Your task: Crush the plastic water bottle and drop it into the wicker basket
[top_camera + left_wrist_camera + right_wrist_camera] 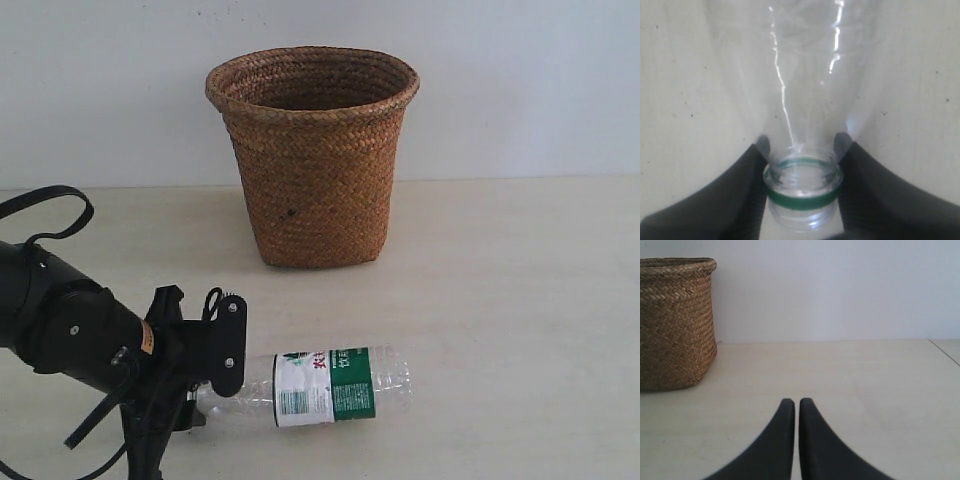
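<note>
The plastic water bottle [335,388] lies on its side on the table, label up, its base pointing right. My left gripper [215,385] is shut on its neck. In the left wrist view the open mouth and green neck ring of the bottle [801,195] sit pinched between the two dark fingers [735,200]. The wicker basket [312,155] stands upright behind the bottle, near the back wall. My right gripper [797,402] is out of the exterior view; its own camera shows it shut, holding nothing, well above the table with the basket [675,322] off to one side.
The pale tabletop [520,300] stretches to the right of the basket and bottle. A white wall [520,90] backs the table. A table edge [945,352] shows in the right wrist view. The left arm's black body [60,325] and cable fill the lower left.
</note>
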`<action>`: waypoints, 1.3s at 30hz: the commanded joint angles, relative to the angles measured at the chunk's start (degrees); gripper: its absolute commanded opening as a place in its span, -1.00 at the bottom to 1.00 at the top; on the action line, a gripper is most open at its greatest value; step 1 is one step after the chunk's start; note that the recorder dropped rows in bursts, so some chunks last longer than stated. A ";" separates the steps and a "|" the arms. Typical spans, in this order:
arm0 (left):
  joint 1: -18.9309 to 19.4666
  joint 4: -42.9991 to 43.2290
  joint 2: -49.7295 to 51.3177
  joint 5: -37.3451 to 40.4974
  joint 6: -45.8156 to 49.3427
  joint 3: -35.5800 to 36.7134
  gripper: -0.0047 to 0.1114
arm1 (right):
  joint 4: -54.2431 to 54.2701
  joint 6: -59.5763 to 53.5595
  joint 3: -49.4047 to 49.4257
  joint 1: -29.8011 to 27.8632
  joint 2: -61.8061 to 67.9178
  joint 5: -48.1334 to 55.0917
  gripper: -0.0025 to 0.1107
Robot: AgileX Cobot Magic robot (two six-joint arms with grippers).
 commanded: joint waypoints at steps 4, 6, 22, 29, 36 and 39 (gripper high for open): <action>-0.27 0.08 -0.02 -0.71 0.42 -0.07 -0.85 | -0.30 -0.14 0.01 -0.20 -0.17 -0.36 -0.93; -0.27 0.08 -0.02 -0.71 0.42 -0.07 -0.85 | -0.30 -0.14 0.01 -0.20 -0.17 -0.36 -0.93; -0.27 0.08 -0.02 -0.59 0.42 -0.07 -0.85 | 12.28 32.92 -6.87 1.94 0.85 -6.43 -0.93; -0.27 0.08 -0.02 -1.60 0.42 -0.07 -0.85 | 11.70 18.46 -24.46 11.53 14.76 4.18 -0.93; -0.27 -1.81 -0.02 -3.29 0.42 -0.07 -0.85 | 11.93 15.82 -33.14 22.48 44.01 7.97 -0.93; -0.27 -1.81 -0.02 -3.68 0.42 -0.07 -0.85 | 11.93 14.55 -36.27 26.44 55.26 6.74 -0.93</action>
